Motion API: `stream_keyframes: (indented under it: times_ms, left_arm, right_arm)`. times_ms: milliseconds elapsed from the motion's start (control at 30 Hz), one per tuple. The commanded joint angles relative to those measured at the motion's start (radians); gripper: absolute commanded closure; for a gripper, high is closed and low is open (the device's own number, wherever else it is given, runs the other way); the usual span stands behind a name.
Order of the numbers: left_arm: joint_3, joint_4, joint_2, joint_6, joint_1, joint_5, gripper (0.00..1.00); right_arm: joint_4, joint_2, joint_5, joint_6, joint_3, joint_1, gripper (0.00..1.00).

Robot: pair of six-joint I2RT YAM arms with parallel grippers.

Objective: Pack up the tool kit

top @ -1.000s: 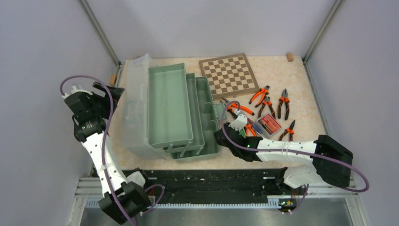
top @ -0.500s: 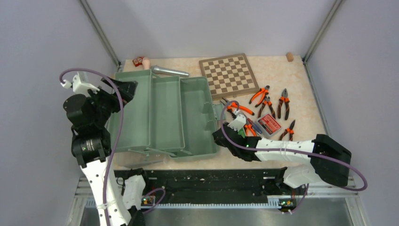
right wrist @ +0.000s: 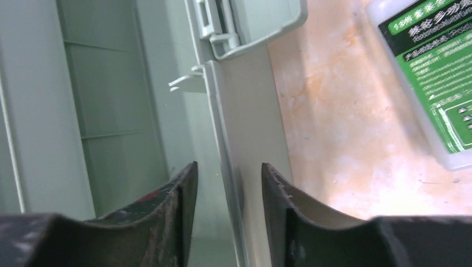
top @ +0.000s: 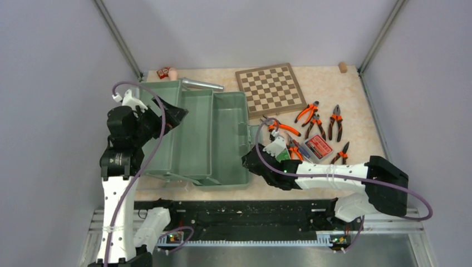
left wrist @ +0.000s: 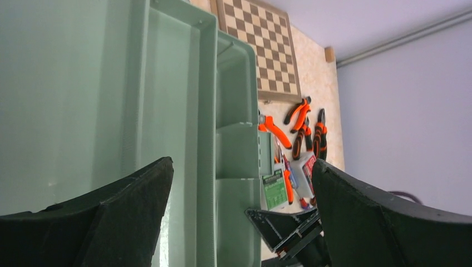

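Note:
The sage-green toolbox (top: 222,139) lies open at centre left with its trays spread side by side. My left gripper (top: 173,114) hovers open over its left trays, holding nothing; in the left wrist view the left gripper (left wrist: 242,186) frames the toolbox (left wrist: 183,111) below. My right gripper (top: 249,161) straddles the box's right wall, jaws apart, with a gap on each side of the wall (right wrist: 229,178) between the fingers (right wrist: 186,189). Orange-handled pliers (top: 335,122), a red bit case (top: 318,146) and a green bit case (right wrist: 434,83) lie right of the box.
A wooden chessboard (top: 271,89) lies behind the pliers. A silver flashlight shows behind the toolbox, with a small red item (top: 163,72) in the back left corner. A small wooden block (top: 343,67) sits at the back right. Grey walls enclose the table.
My right gripper has opened off the toolbox's right wall. My left arm swung right, over the box. The trays dropped from a raised stack to lying spread out; the flashlight came into view.

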Motion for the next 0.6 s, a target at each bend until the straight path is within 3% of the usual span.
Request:
stream_keyframes:
  times_ms: [0, 100, 167, 333, 567]
  left_arm:
    - [-0.025, 0.024, -0.029, 0.024, -0.075, -0.039, 0.01]
    - [-0.026, -0.001, -0.034, 0.042, -0.146, -0.075, 0.01]
    - [-0.026, -0.009, -0.038, 0.054, -0.179, -0.098, 0.01]
    - [-0.008, -0.014, -0.062, 0.104, -0.208, -0.122, 0.01]
    - [0.043, -0.065, -0.165, 0.21, -0.208, -0.32, 0.01]
  right_arm:
    - [-0.065, -0.103, 0.105, -0.045, 0.067, 0.012, 0.48]
    - [-0.092, -0.184, 0.153, -0.219, 0.083, 0.0, 0.31]
    - [-0.109, -0.244, 0.136, -0.353, 0.095, -0.032, 0.26]
    - [-0.19, -0.346, -0.036, -0.655, 0.098, -0.214, 0.19]
    - [-0.248, -0.394, -0.312, -0.848, 0.04, -0.444, 0.14]
